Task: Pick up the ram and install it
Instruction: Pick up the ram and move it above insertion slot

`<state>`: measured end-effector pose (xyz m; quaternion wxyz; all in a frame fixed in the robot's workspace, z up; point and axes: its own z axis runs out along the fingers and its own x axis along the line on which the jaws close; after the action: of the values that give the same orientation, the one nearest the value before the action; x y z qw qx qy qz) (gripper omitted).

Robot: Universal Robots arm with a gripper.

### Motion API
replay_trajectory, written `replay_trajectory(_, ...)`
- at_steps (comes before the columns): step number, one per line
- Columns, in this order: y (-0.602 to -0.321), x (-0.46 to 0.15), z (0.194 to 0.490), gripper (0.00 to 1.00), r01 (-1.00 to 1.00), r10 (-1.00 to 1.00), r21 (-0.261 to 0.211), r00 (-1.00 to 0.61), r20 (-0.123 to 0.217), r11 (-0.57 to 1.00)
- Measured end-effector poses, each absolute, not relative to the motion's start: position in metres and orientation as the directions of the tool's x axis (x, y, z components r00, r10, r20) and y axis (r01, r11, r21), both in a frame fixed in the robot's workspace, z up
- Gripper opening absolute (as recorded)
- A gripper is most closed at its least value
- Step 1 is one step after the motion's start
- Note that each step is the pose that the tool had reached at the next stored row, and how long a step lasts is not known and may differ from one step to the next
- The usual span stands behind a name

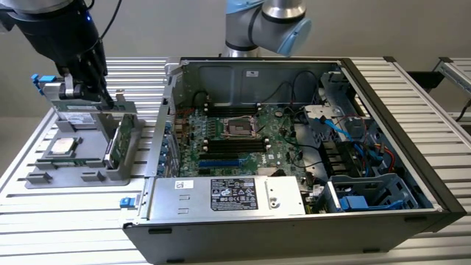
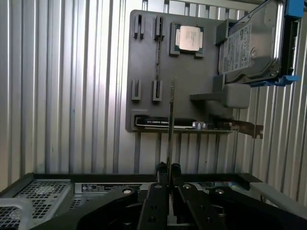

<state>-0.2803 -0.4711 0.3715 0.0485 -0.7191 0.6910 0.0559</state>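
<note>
Here, thin ram (image 2: 171, 120) edge-on in black end effector (image 2: 169, 166); ribbed metal table (image 2: 72, 96)

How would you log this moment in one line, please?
tool: shut on ram | ram: held over gray tray | install: not yet done

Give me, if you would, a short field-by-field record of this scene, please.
tool: shut on the ram, over the grey fixture tray
ram: thin stick, edge-on in the wrist view, gripped between the fingers
on the tray: processor chip, hard drive with blue rails, expansion card standing on edge
computer case: open, motherboard exposed, to the exterior view's right of the tray
task status: ram in the grip, not yet in the case
</note>
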Motion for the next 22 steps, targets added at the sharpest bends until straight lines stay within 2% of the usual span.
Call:
replay_trajectory(10, -0.471, -0.248, 0.392, 0.13, -0.999, -0.985, 0.019, 0.037, -0.166, -0.041)
replay_trajectory(22, -0.471, -0.198, 0.398, 0.13, -0.999, -0.981, 0.025, 0.036, -0.188, -0.042)
